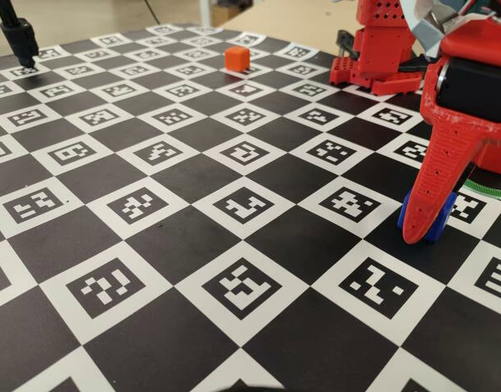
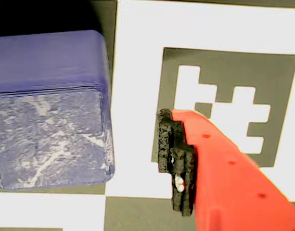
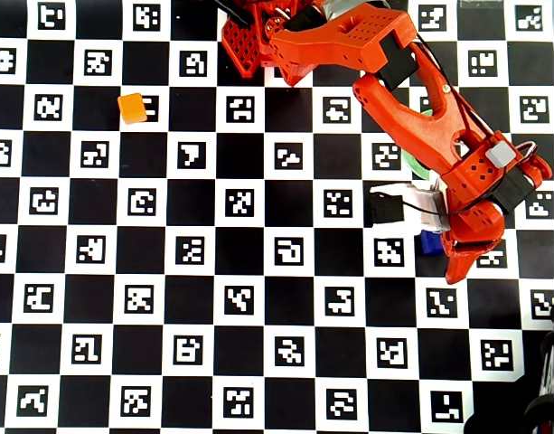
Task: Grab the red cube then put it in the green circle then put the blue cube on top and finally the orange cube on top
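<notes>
The blue cube (image 2: 51,120) sits on the board, close at the left of the wrist view. My red gripper (image 1: 426,227) is lowered over it and open. One finger's black pad (image 2: 178,163) stands a small gap to the cube's right; the other finger is out of view. In the fixed view the cube (image 1: 440,214) peeks out behind the red finger, and it also shows in the overhead view (image 3: 429,241) beside the gripper (image 3: 450,255). The orange cube (image 1: 237,57) (image 3: 132,108) lies far away. Only slivers of the green circle (image 1: 490,190) (image 3: 408,163) show under the arm. The red cube is hidden.
The checkerboard mat with printed markers covers the table. The arm's red base (image 1: 373,57) (image 3: 258,36) stands at the board's far edge. A black stand (image 1: 20,37) is at the far left corner of the fixed view.
</notes>
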Controlling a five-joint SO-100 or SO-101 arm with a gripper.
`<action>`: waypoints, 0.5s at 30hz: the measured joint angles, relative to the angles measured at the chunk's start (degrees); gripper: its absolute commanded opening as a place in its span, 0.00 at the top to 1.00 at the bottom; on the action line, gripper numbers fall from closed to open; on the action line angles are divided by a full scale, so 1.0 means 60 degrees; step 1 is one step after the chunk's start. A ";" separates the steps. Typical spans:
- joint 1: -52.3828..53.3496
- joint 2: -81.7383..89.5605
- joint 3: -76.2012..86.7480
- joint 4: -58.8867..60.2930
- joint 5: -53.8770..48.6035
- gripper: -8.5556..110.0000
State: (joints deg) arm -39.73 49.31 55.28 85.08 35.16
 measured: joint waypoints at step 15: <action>0.0029 -0.0015 0.0015 0.0000 -0.0879 0.54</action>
State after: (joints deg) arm -39.55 49.22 55.37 85.08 29.88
